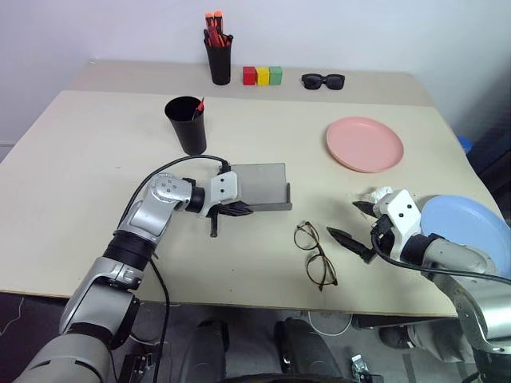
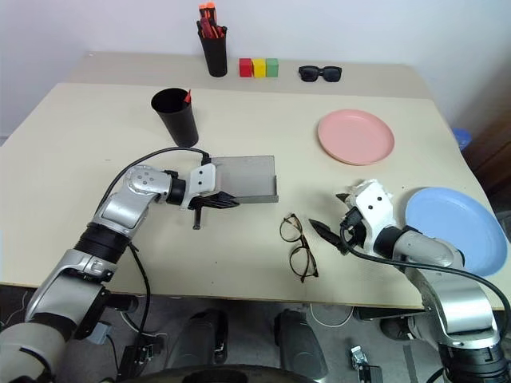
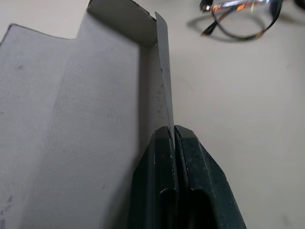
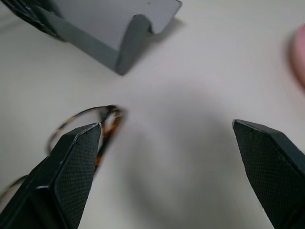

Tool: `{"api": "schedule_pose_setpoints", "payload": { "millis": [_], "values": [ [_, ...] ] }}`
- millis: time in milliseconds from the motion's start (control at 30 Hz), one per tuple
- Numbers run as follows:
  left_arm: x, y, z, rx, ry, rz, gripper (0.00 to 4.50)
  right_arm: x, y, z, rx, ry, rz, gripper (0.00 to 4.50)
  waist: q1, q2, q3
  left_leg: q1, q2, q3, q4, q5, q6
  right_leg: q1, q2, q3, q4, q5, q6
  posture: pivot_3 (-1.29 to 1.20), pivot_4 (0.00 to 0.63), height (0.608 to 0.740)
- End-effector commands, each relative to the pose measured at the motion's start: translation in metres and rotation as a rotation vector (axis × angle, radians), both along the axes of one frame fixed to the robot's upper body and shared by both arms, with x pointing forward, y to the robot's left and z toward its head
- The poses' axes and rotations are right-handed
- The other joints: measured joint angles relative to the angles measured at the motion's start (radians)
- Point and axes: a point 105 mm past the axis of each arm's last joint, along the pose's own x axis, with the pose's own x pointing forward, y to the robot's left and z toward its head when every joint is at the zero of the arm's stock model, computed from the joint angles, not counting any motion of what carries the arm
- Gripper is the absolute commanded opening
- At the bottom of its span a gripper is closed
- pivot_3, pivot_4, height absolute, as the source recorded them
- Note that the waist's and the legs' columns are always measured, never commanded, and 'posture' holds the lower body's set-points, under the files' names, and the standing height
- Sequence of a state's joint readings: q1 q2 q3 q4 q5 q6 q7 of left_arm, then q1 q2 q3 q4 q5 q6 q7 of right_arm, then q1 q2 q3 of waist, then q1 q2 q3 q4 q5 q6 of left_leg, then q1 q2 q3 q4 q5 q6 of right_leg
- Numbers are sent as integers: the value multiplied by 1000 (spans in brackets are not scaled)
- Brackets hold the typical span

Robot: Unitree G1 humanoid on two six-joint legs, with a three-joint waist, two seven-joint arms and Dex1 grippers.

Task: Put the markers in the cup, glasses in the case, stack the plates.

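Beige table point(image 1: 80, 159), mid-job. Grey case point(image 1: 259, 187) lying open near the middle, left gripper point(image 1: 231, 210) pinching its thin front wall (fingers pressed tight on it). Glasses point(image 1: 314, 254) by the front edge, right gripper point(image 1: 358, 226) just beside them, spread wide, holding nothing. Black cup point(image 1: 187, 124) further back, pink plate point(image 1: 364, 144) toward the right edge, blue plate point(image 1: 471, 227) at the front right corner.

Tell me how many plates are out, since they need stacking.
2. The pink plate lies on the table's far right, apart from the blue plate, which sits at the near right edge behind the right hand. Neither is stacked; none seems hidden.
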State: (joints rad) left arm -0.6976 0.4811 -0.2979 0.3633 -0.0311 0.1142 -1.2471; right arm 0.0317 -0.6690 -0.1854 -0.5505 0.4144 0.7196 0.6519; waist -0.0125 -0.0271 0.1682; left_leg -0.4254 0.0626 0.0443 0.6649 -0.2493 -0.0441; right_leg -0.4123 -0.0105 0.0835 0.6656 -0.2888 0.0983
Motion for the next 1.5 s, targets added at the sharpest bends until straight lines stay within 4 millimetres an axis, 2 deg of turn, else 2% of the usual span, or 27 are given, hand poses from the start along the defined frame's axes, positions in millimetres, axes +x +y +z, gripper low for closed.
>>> {"api": "schedule_pose_setpoints", "payload": {
  "millis": [33, 100, 367, 500, 667, 800, 900, 933, 1067, 1133, 1333, 1433, 1500],
  "values": [
    [3, -1, 15, -24, -75, 1, 1404, -8, 11, 9, 27, 16, 27, 4500, -1, 0, 0, 0, 0, 0, 0, 0, 0, 0, 0, 0, 0, 0, 0, 0, 150, 732],
    [3, -2, 17, -39, -117, -4, 2345, -10, 15, 7, 53, 54, 18, 4500, -1, 0, 0, 0, 0, 0, 0, 0, 0, 0, 0, 0, 0, 0, 0, 0, 150, 732],
    [5, 4, 40, -121, -238, 56, 2345, -21, 24, -1, 94, 193, -8, 4500, -1, 0, 0, 0, 0, 0, 0, 0, 0, 0, 0, 0, 0, 0, 0, 0, 150, 732],
    [-23, 8, 42, -182, -226, 43, 2345, -29, 32, -4, 130, 265, -25, 4500, -6, 1, -1, 0, 1, 0, 0, 0, 0, 0, 0, 0, 0, 0, 0, 0, 150, 732],
    [-61, 9, 23, -163, -145, 27, 2345, -28, 34, -11, 122, 315, -78, 4500, -4, 1, -1, 0, 1, 0, 0, 0, 0, 0, 0, 0, 0, 0, 0, 0, 150, 732],
    [-69, 11, 16, -166, -106, 56, 2345, -27, 34, -14, 123, 338, -95, 4500, 0, 1, -1, 0, 1, 0, 0, 0, 0, 0, 0, 0, 0, 0, 0, 0, 150, 732],
    [-66, 16, 12, -155, -101, 79, 2411, -26, 34, -16, 126, 356, -102, 3713, -2, 1, -1, 1, 1, 0, 0, 0, 0, 1, 0, 0, 0, 0, 0, 0, 150, 732],
    [-65, 17, 10, -151, -102, 85, 2411, -26, 34, -17, 125, 361, -103, 3305, -3, 1, -1, 1, 1, 0, 0, 0, 0, 0, 0, 0, 0, 0, 0, 0, 150, 732],
    [-60, 23, 5, -147, -109, 112, 2411, -27, 35, -19, 117, 373, -99, 1123, -4, 2, -1, 1, 1, 0, 0, 0, 0, 0, 0, 0, 0, 0, 0, 0, 150, 732],
    [-59, 25, 4, -150, -110, 118, 2411, -26, 35, -18, 116, 370, -98, 180, -5, 2, -1, 1, 1, 0, 0, 0, 0, 0, 0, 0, 0, 0, 0, 0, 150, 732],
    [-58, 30, -1, -165, -117, 151, 2411, -20, 30, -10, 71, 316, -100, 76, -5, 2, -1, 1, 1, 0, 0, 0, 0, 0, 0, 0, 0, 0, 0, 0, 150, 732],
    [-54, 35, -1, -178, -123, 191, 2411, -17, 31, 6, 11, 219, -43, 76, -5, 2, -1, 1, 1, 0, 0, 0, 0, 0, 0, 0, 0, 0, -1, 0, 150, 732],
    [-50, 42, 2, -203, -128, 238, 2411, -10, 33, 23, -76, 101, 12, 76, -5, 2, -1, 1, 1, 0, 0, 0, 0, 0, 0, 0, -1, 0, -1, 0, 150, 732]
  ]
}}
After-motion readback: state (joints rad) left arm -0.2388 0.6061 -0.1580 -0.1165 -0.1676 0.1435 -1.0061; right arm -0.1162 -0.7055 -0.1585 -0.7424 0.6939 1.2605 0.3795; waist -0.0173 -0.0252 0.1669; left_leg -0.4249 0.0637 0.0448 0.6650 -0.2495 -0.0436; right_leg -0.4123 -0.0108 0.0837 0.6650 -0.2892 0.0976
